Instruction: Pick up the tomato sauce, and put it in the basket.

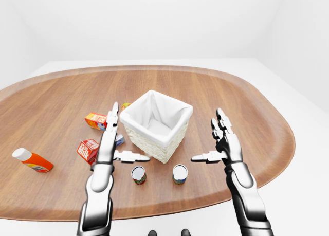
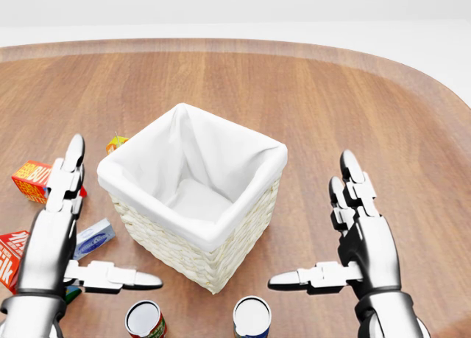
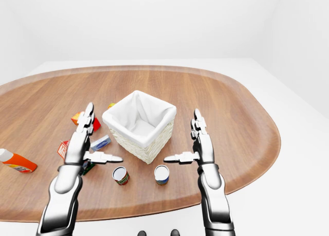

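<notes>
Left hand point(image 2: 48, 246): wide open and holds nothing; the long fingers point to the top of the head view, and the thumb point(image 2: 121, 279) points sideways toward the basket.
Right hand point(image 2: 366, 242): also wide open and empty, in a mirrored pose, with the thumb pointing left toward the basket.
Tomato sauce: I judge it is the red-labelled can point(image 2: 145, 319) at the bottom edge of the head view. It stands on the wooden table point(image 2: 331, 95), outside the basket.
Can axis: upright, with the pale lid facing up.
Key relation: the can lies just below and right of the left thumb in the head view, so it is nearer the robot's body than the fingertips. The left hand is clearly the nearer one.
Neighbour: a blue-labelled can point(image 2: 252, 316) stands beside it, nearer to the right hand, and could be taken by mistake.
Basket point(image 2: 176, 250): wicker with a white lining, empty, between the two hands and above both cans in the view.
Next move, as I judge it: the left hand must pull back and go lower, then close on the can from the side.
</notes>
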